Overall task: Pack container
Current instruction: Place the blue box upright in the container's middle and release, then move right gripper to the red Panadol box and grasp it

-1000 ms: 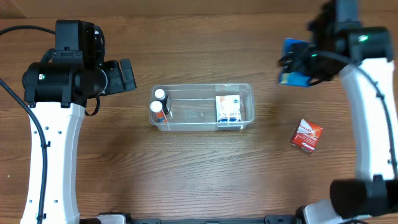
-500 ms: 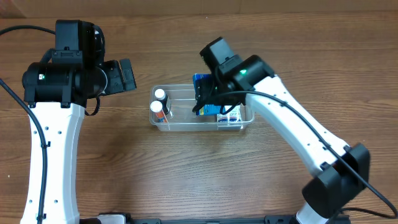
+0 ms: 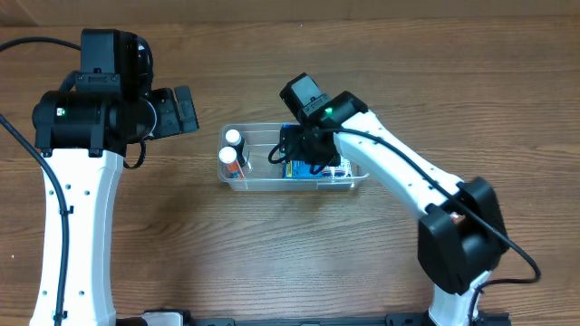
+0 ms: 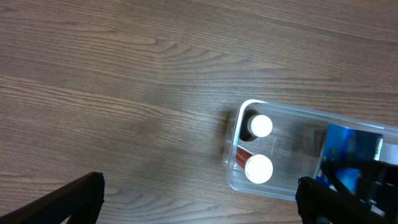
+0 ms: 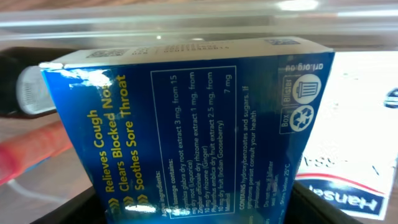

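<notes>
Right pincer (image 3: 304,156) is down inside the container (image 3: 263,186), pinching a blue box (image 5: 186,124) of throat lozenges. Left pincer (image 3: 188,110) is spread wide with nothing in it, hovering off the container's left end.

Risks from here:
- The blue box sits tilted in the grip in the wrist view. Released like that, it probably lands on an edge or leans on a neighbour instead of lying flat.
- The slot is tight. Two white-capped bottles (image 3: 231,146) stand on one side and a white box (image 5: 351,177) is just beside the blue one on the other. A sideways drift could knock a bottle over or ride the blue box up onto the white one.
- The container looks light. If a finger drags on a wall or wedges against the cargo on the way out, the whole thing may slide or lift off the counter (image 3: 272,254).
- Clear walls are hard to read, so misjudging the rim is plausible.

Container: clear plastic rectangle with rounded corners and a lipped rim. It sits mid-counter between the two arms, long side running left-right. The contents show straight through the walls, with the bottles upright at the left end, the white box at the right end and the blue box in between. I can't tell whether the blue box touches the floor yet.
</notes>
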Action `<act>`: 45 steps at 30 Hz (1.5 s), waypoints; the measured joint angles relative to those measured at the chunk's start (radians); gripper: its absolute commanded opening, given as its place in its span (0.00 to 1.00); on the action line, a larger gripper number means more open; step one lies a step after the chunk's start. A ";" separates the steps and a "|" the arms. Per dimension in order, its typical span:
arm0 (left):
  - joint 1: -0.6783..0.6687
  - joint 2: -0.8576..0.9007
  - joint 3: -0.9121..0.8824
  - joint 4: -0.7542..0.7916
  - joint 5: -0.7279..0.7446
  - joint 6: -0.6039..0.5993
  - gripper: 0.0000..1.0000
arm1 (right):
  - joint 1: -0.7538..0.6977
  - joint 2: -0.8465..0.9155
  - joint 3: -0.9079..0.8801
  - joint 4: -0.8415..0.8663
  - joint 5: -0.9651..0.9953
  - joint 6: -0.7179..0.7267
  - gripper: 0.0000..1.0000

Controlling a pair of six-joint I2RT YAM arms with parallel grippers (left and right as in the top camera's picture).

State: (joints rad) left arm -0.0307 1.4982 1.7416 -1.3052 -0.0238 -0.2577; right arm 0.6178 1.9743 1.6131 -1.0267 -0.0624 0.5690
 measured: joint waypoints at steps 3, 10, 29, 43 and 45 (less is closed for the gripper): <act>0.000 0.000 0.000 0.000 0.000 0.000 1.00 | 0.000 0.019 -0.002 0.003 0.000 0.000 0.76; 0.000 0.000 0.000 0.000 0.000 0.000 1.00 | 0.000 0.022 -0.003 0.005 0.000 -0.004 0.77; 0.000 0.000 0.000 0.000 0.000 0.000 1.00 | 0.011 0.022 -0.003 0.007 -0.020 -0.050 0.81; 0.000 0.000 0.000 -0.002 0.000 0.000 1.00 | -0.310 -0.343 0.170 -0.277 0.261 -0.056 0.99; 0.000 0.000 0.000 -0.004 0.000 0.000 1.00 | -0.442 -0.392 0.181 -0.341 0.271 -0.050 1.00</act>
State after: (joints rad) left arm -0.0307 1.4982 1.7416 -1.3094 -0.0238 -0.2581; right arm 0.1757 1.5822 1.7939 -1.3682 0.2085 0.5194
